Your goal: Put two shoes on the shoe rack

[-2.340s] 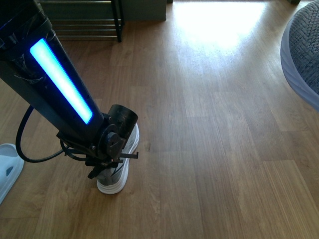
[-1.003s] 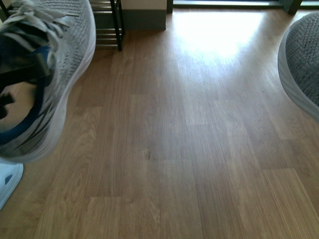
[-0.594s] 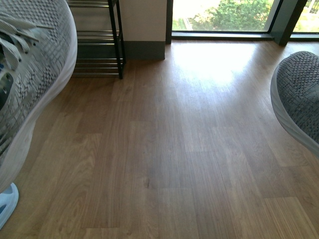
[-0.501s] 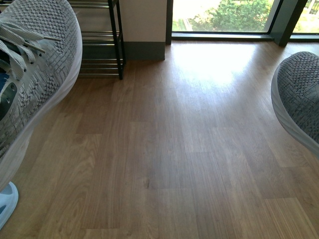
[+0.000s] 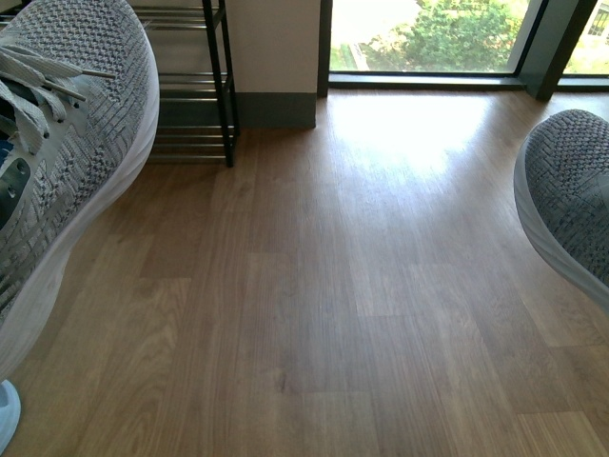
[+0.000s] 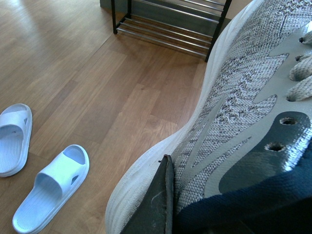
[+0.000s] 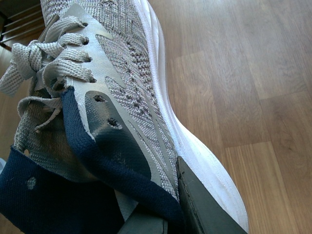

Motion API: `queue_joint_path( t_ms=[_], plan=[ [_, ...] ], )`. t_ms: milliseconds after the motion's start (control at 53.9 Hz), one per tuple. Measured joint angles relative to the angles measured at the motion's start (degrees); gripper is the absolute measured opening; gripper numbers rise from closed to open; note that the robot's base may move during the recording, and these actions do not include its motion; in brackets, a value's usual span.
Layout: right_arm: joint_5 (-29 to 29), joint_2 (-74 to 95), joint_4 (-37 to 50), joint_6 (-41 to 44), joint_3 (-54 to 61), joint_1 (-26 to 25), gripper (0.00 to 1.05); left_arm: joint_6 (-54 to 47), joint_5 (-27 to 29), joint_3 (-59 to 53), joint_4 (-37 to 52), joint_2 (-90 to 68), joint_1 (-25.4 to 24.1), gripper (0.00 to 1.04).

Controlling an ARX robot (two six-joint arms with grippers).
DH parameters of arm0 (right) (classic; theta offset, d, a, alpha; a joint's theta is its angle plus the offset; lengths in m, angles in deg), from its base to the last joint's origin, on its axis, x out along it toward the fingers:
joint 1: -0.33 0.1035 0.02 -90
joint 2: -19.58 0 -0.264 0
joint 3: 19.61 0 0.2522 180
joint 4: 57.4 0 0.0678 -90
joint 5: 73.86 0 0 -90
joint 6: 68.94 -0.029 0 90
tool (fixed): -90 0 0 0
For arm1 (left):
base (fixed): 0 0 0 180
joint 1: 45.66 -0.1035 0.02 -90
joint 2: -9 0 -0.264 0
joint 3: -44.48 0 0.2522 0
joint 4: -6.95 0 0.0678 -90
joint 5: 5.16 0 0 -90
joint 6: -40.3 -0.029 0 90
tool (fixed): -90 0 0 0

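though knit grey, the sneaker (image 7: 126,87) has navy lining.

A wood-plank floor (image 5: 333,286) is spread beneath the right gripper (image 7: 168,217). Far ahead of it a dark-framed window (image 5: 428,33) is seen, sunlight (image 5: 409,124) thrown across the boards; a pale wall (image 5: 276,48) with grey skirting (image 5: 276,109) is set alongside.

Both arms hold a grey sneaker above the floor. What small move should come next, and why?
Probably carry both forward toward the shoe rack, ahead on the left: the left sneaker and right sneaker hang gripped above the floor.
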Motion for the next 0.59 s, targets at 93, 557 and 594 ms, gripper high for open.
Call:
queue_joint_path(
  t_ms=[93,557,594],
  plan=[
    [0.0,0.0,0.0,0.0,0.0,0.0,0.01,0.0,0.0,0.0,0.0,0.0,0.0,0.02],
    [0.0,0.0,0.0,0.0,0.0,0.0,0.01,0.0,0.0,0.0,0.0,0.0,0.0,0.02],
    [0.0,0.0,0.0,0.0,0.0,0.0,0.01,0.0,0.0,0.0,0.0,0.0,0.0,0.02]
  ],
)
